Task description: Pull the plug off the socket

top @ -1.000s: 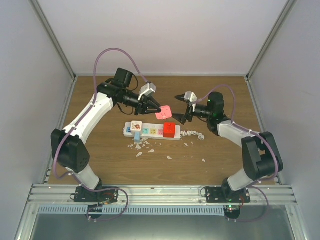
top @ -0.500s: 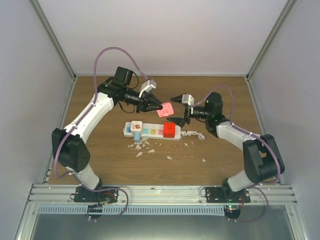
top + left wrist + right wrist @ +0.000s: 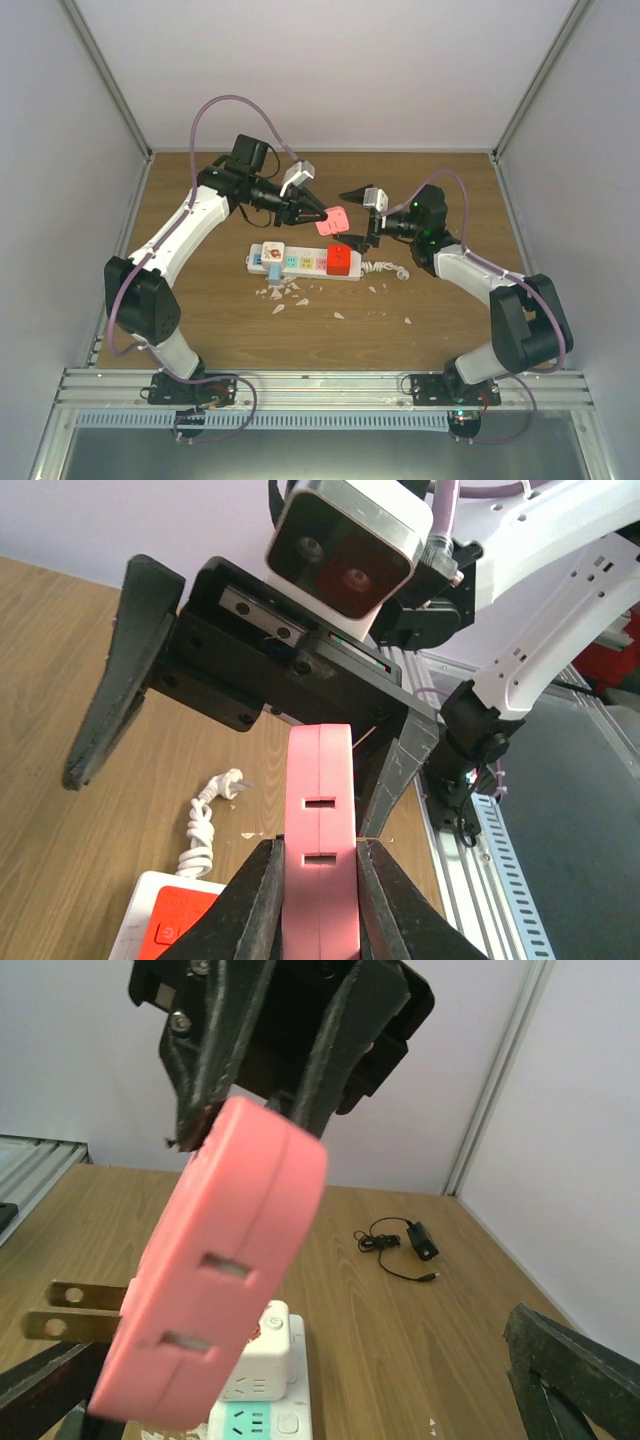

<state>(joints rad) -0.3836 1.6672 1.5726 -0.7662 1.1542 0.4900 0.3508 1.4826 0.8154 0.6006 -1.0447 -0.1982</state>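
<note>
The left tool point(image 3: 322, 215) is clamped on the pink plug point(image 3: 333, 223), which hangs clear above the socket point(image 3: 288, 261) on the tabletop. The right tool point(image 3: 358, 216) gapes wide, with the plug straight ahead and near.

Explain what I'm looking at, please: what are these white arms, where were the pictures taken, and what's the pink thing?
These are two robot arms bolted to the near edge of a wooden table. The wide picture comes from a fixed camera above and behind them; the two close-ups come from a small camera on each wrist. On the table lies a white power strip with a red block on one end, its coiled cord, and some white scraps. The left gripper pinches a pink plug in the air above the strip; its two brass prongs show in the right wrist picture. The right gripper is open beside it, holding nothing.
</note>
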